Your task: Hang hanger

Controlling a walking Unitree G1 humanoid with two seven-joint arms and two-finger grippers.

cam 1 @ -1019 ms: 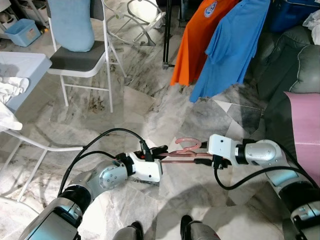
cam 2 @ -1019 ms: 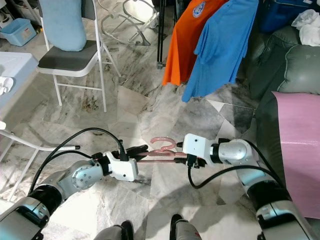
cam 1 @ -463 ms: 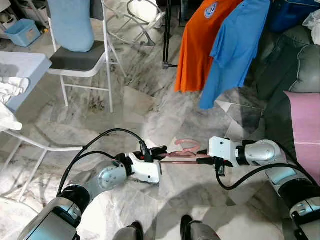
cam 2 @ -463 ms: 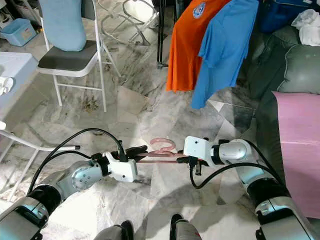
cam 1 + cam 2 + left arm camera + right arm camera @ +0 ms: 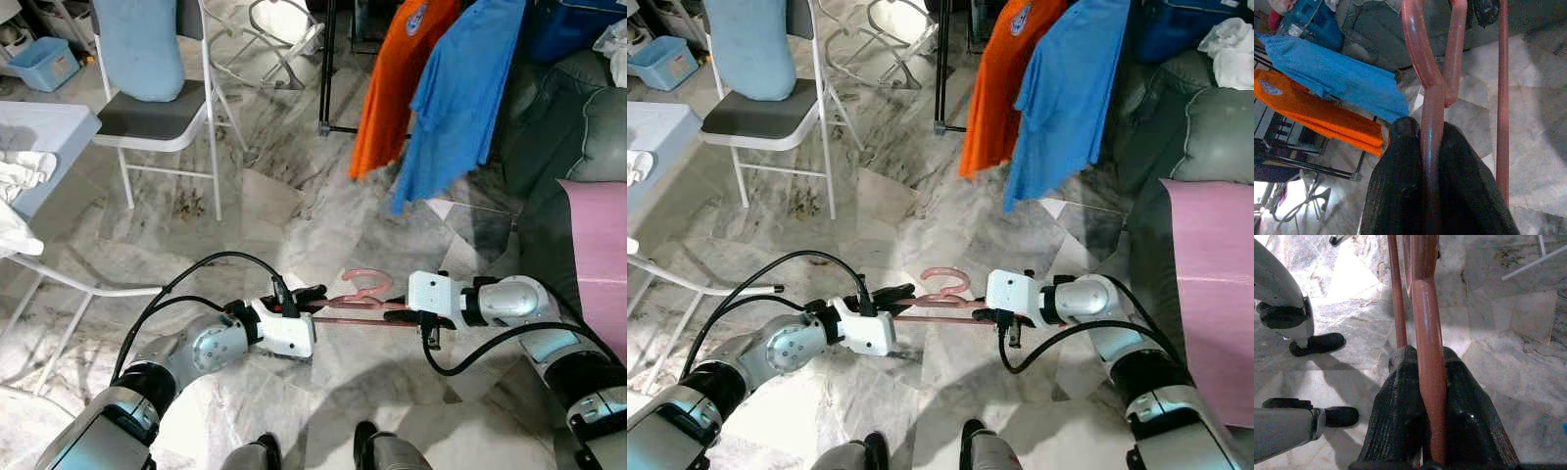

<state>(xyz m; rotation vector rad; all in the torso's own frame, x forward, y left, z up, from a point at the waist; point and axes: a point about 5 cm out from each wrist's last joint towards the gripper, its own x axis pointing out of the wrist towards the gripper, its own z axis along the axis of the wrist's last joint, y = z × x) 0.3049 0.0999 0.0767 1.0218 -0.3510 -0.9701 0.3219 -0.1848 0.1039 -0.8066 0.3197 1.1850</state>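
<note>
The pink hanger (image 5: 358, 297) is held level above the marble floor (image 5: 294, 215) between both arms, its hook curling up at the middle. The left gripper (image 5: 315, 299) has its fingers (image 5: 1396, 196) clamped on one end, and the right gripper (image 5: 396, 311) pinches the other end just as tightly

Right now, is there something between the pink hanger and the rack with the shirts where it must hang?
Nothing visible blocks the way. Both grippers, left and right, hold the pink hanger above bare marble floor, which stretches open to the orange shirt and blue shirt.
</note>
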